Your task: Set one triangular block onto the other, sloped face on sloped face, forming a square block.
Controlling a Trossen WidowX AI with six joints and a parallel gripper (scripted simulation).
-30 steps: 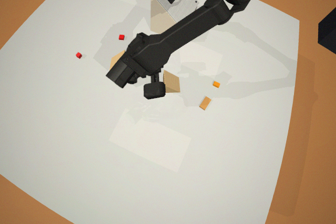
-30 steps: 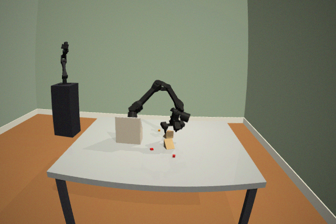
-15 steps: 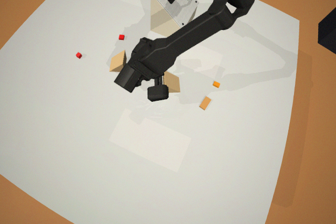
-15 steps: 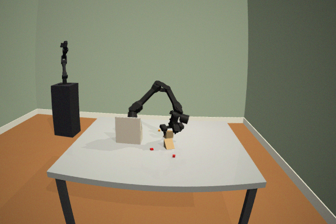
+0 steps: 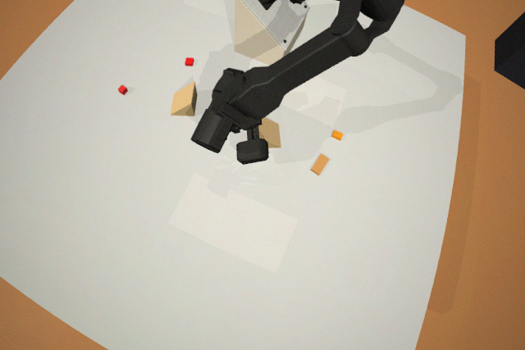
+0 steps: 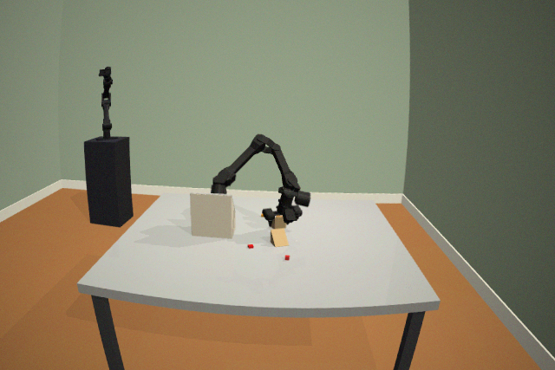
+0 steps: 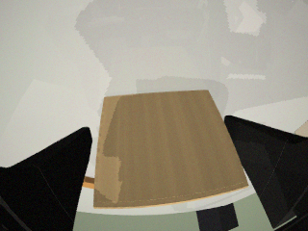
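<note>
One triangular block [image 5: 270,133] [image 6: 278,223] [image 7: 164,149] rests on the table, sloped face up, partly hidden by the arm in the top view. The other triangular block [image 5: 183,100] [image 6: 279,237] stands apart from it on the table, sloped face up; it is not seen in the wrist view. My gripper [image 6: 278,217] [image 7: 160,128] is open and empty, low at the first block. In the wrist view its fingers appear on either side of that block, the right one close along its edge. Whether they touch it cannot be told.
Two red cubes [image 5: 189,61] [image 5: 122,89] [image 6: 250,246] [image 6: 287,257] lie beyond the second block. A small orange block [image 5: 337,135] and a flat orange block [image 5: 320,164] lie beside the first. A large slanted stand [image 5: 258,37] [image 6: 212,216] is near the arm's base.
</note>
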